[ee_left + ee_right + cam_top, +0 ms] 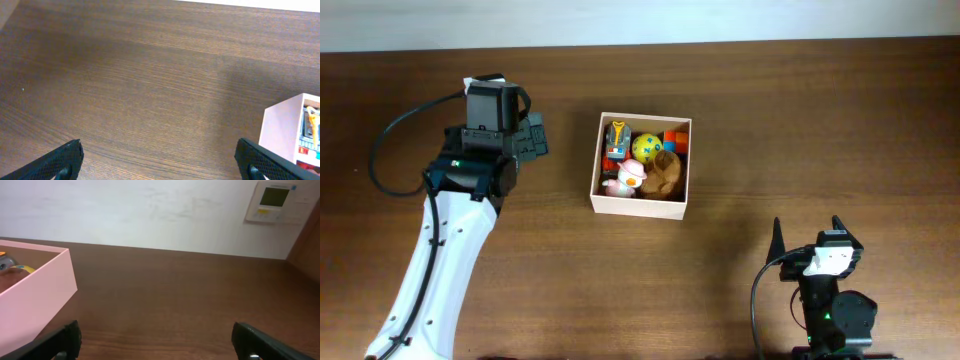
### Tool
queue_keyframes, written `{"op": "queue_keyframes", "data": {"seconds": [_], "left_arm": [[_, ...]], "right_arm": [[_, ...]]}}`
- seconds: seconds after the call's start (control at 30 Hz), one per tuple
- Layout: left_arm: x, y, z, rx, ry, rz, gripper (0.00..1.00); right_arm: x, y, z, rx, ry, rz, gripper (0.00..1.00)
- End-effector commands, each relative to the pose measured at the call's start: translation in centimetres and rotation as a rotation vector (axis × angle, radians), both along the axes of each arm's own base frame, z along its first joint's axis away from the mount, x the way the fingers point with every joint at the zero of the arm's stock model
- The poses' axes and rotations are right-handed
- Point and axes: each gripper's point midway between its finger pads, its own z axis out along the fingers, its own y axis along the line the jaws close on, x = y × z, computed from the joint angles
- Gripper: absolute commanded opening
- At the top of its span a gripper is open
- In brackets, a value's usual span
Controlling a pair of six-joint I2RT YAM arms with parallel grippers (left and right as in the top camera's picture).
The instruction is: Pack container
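The container (640, 206) is a square pink-walled box in the middle of the table. It holds several small toys: a yellow ball (646, 147), a brown plush (666, 174), a white and pink figure (628, 177) and a toy car (616, 138). My left gripper (533, 138) is open and empty, left of the container; its wrist view shows bare wood between the fingers (160, 160) and the container's corner (282, 130) at the right. My right gripper (810, 235) is open and empty near the front edge, right of the container; its fingers (160, 342) show bare wood and the container wall (35, 297).
The brown wooden table (800, 120) runs to a white wall at the back. A wall control panel (277, 200) shows in the right wrist view. A black cable (390, 135) loops off the left arm.
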Motion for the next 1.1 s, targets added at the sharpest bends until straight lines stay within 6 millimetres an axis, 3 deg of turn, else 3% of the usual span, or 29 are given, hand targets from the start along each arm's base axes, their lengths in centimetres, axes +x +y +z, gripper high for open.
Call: {"op": "queue_keyframes", "data": {"seconds": [0.0, 0.23, 0.33, 0.47, 0.63, 0.8, 0.93, 1.07], "left_arm": [[0.1, 0.1, 0.2, -0.002, -0.009, 0.019, 0.99], [-0.2, 0.0, 0.6, -0.006, -0.015, 0.013, 0.99], [-1.7, 0.2, 3.1, -0.015, -0.068, 0.012, 0.99], [-4.3, 0.8, 8.2, -0.029, -0.213, 0.021, 0.99], [-9.2, 1.5, 14.2, -0.06, -0.41, 0.02, 0.99], [-16.1, 2.3, 18.3, -0.099, -0.627, 0.012, 0.99], [-20.9, 3.5, 18.9, -0.108, -0.76, 0.037, 0.99], [-23.7, 4.4, 17.0, -0.1, -0.81, 0.072, 0.99]], "right_arm": [[0.0, 0.0, -0.2, -0.007, -0.004, 0.006, 0.99], [0.0, 0.0, -0.2, -0.007, -0.004, 0.006, 0.99], [0.0, 0.0, -0.2, -0.007, -0.004, 0.006, 0.99], [0.0, 0.0, -0.2, -0.007, -0.004, 0.006, 0.99], [0.0, 0.0, -0.2, -0.007, -0.004, 0.006, 0.99], [0.0, 0.0, -0.2, -0.007, -0.004, 0.006, 0.99], [0.0, 0.0, -0.2, -0.007, -0.004, 0.006, 0.99], [0.0, 0.0, -0.2, -0.007, -0.004, 0.006, 0.99]]}}
